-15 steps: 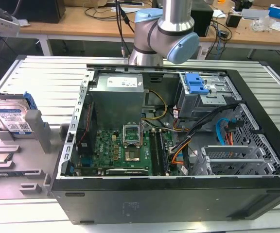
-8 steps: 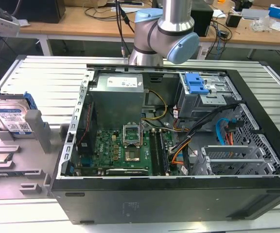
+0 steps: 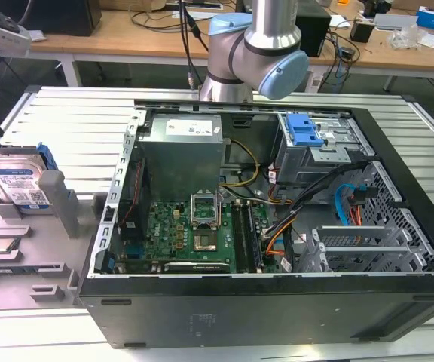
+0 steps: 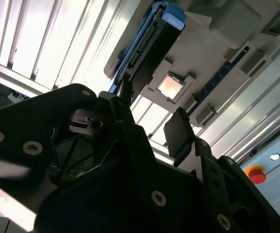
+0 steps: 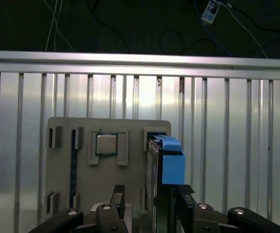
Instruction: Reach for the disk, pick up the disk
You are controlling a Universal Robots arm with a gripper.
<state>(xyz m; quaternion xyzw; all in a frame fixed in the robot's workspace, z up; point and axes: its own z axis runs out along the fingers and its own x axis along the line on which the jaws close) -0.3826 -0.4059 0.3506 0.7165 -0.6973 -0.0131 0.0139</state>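
At the exterior view's left, near the left edge of the counter [image 3: 74, 121], a grey holder plate [image 3: 47, 260] carries the disk [image 3: 19, 185]. The disk stands on edge in a slot of the plate, its labelled face showing and blue rails along its sides. A processor chip [image 3: 2, 246] lies flat in a recess of the same plate, near the disk but apart from it.

In the first wrist view the tool [image 5: 151, 194] hangs over the plate with its fingers spread and nothing between them. The disk's upper edge lies close to one finger, not touching it. The disk is not yet held.

Toward the centre and right, an open computer case [image 3: 224, 317] occupies the counter, and the arm [image 3: 256, 56] rises behind it.

Handling: the disk is judged rigid, dense for its size and sensitive to shock, with smooth metal faces that may slip. Take hold across the two broad faces near the upper edge, and avoid the plastic rails, which may flex
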